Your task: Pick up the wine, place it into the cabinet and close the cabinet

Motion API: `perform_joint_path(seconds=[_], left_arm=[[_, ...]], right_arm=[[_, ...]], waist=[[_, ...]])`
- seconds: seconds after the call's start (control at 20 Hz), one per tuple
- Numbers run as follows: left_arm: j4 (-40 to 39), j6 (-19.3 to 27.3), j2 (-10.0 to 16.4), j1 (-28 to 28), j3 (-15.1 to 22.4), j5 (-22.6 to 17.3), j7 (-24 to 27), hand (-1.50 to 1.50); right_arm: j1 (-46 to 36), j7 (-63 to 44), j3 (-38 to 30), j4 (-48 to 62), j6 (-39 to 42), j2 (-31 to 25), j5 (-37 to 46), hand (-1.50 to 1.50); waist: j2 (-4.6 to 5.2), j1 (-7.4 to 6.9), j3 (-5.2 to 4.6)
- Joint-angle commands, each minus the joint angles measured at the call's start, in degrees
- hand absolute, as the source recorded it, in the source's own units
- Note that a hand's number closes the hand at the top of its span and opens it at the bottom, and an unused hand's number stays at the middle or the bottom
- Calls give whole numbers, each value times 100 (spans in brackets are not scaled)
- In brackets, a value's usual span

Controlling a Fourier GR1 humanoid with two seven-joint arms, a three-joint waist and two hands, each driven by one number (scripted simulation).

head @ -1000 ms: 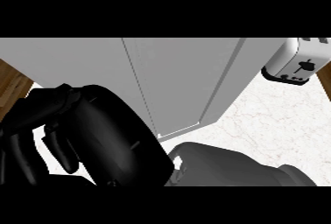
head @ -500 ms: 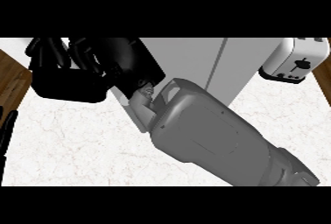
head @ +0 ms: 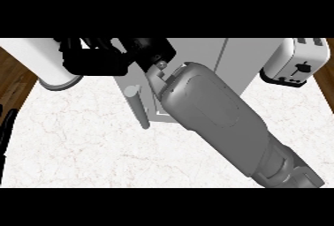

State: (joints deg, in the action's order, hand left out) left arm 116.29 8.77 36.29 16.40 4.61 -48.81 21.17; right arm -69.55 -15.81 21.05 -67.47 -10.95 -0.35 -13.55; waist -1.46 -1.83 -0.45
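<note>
Our right arm lies across the white marble counter (head: pixel 78 150), up to the pale grey cabinet (head: pixel 202 48).
The grey forearm (head: pixel 215 114) slants in from lower right. Its black right hand (head: pixel 104 59) overlaps a white cylinder with a grey end (head: pixel 55 75), possibly the wine; we cannot tell its grip. A white toaster (head: pixel 294 62) stands far right.

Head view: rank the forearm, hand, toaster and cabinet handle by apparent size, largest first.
1. right forearm, though nearness to the camera inflates it.
2. right hand.
3. toaster.
4. cabinet handle, smallest.
</note>
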Motion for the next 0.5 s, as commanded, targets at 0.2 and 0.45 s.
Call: perform_joint_path(seconds=[0.2,0.45], left_arm=[[-75,13,-44,-115,-7,98,-81,-150],[-200,27,-37,-367,-47,55,-217,-150]], right_arm=[[201,743,-314,1054,226,-680,397,150],[-72,616,-408,1214,161,-554,389,150]], waist=[[227,46,40],[224,45,36]])
